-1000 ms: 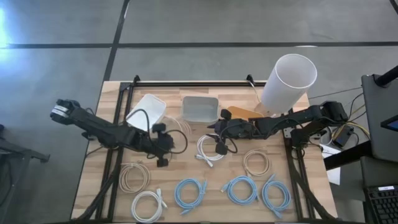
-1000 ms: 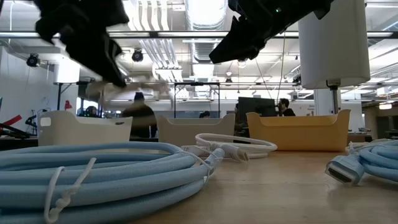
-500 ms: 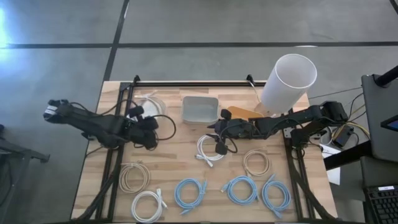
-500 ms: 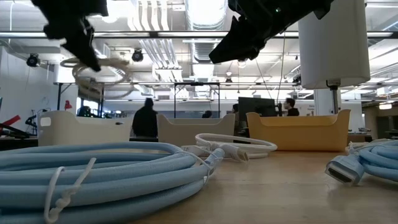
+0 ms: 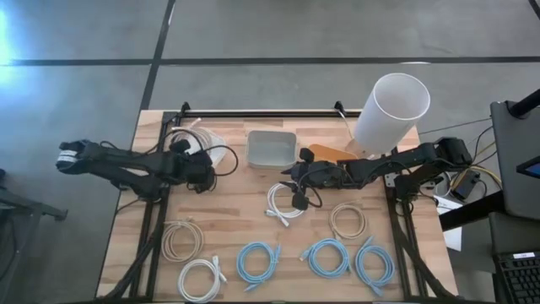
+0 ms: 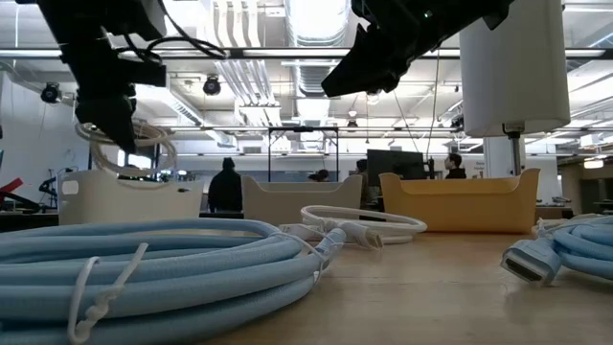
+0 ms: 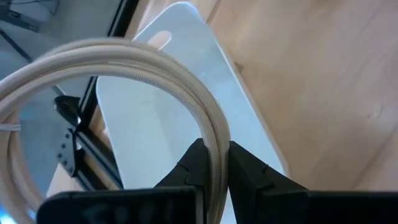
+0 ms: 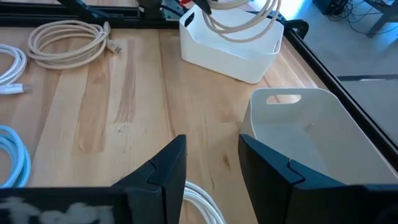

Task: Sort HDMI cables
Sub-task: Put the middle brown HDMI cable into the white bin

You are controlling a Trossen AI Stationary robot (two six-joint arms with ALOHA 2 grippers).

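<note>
My left gripper (image 5: 202,159) is shut on a beige coiled HDMI cable (image 6: 129,144) and hangs over the white bin (image 5: 209,139) at the table's far left. My right gripper (image 8: 211,168) is open and hovers above a white coil (image 5: 283,203) near the table's middle, touching nothing. The other coils lie flat on the table: beige (image 5: 181,239), white (image 5: 201,279), three light blue ones (image 5: 257,262) (image 5: 327,256) (image 5: 373,266) and another beige one (image 5: 348,221). My left gripper pinches the beige coil's bundled strands (image 7: 214,146) between its two fingers, which lie across the strands. The fingers come from above. The coil (image 8: 239,15) hangs below them, lifted clear, just above the white bin's opening (image 8: 230,43).
A grey bin (image 5: 272,148) stands beside the white one, and a yellow bin (image 5: 325,154) next to it is partly under a tall white cylinder (image 5: 392,105). Bare wood lies between the bins and the coils along the near edge.
My left gripper has carried the beige coil from the table's left-middle toward the far left, over the white bin, at the same height, so the coil hangs just above the bin. It has stayed shut on the coil. My right arm has kept still.
</note>
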